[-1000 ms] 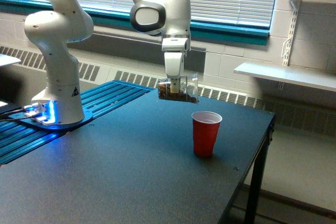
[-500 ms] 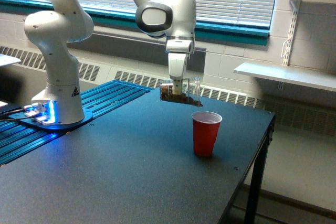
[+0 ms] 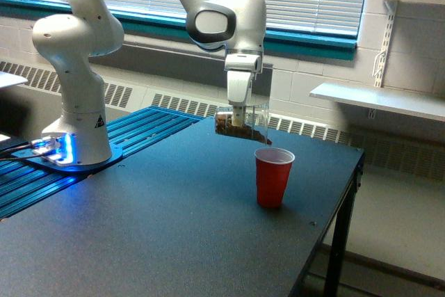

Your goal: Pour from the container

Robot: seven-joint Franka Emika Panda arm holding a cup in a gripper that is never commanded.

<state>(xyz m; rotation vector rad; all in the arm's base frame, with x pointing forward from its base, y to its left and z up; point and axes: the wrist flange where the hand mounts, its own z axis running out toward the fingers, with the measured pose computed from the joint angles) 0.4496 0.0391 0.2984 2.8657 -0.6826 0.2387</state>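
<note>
In the exterior view the container [image 3: 243,124], a small clear plastic cup with brown granular bits inside, hangs tipped on its side with its mouth toward the view's right. My gripper [image 3: 238,113] is shut on it from above. The brown bits lie along its lower wall, reaching toward the lip. Below and to the view's right stands a red cup [image 3: 272,177] with a white inside, upright on the dark table [image 3: 153,227]. The container's lip is just above and left of the red cup's rim.
The white arm base [image 3: 73,119] stands at the view's left on a blue ribbed surface [image 3: 132,133]. The table's edge [image 3: 348,193] runs close to the red cup on the view's right. A white shelf [image 3: 379,99] juts from the wall.
The gripper has carried the container to the view's right and slightly down, closer to the red cup. The container is tipped a little further. The red cup has not moved.
</note>
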